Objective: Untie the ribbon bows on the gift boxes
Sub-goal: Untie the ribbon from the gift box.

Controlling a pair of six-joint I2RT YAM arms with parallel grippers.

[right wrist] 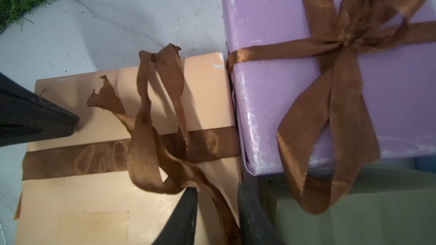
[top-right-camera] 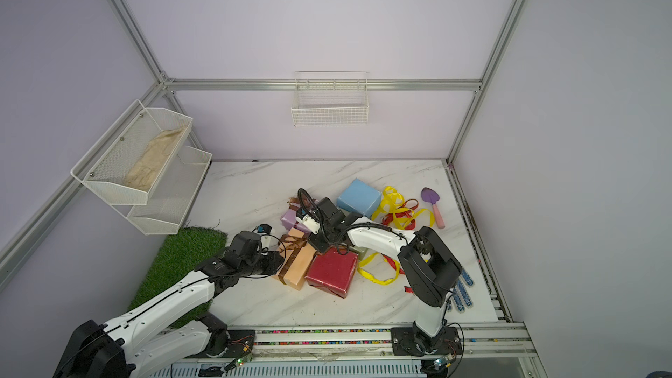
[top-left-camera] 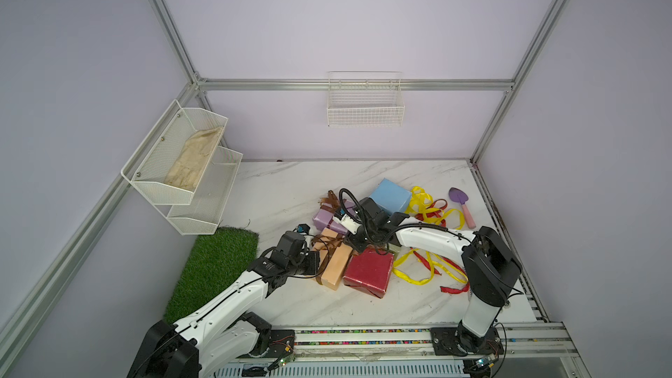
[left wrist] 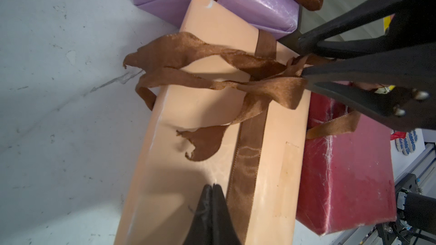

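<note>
Left jaws closed; right jaws apart astride frayed brown satin ribbon [right wrist: 142, 156]

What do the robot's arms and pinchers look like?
The left arm and right arm have smooth white shells with chunky black joints. Thin black cables run along them. The left gripper and right gripper each have two pointy black fingers.

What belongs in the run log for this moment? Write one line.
left gripper: shut, over peach paper-wrapped box | right gripper: open astride its brown satin ribbon bow | bow: knotted
</note>
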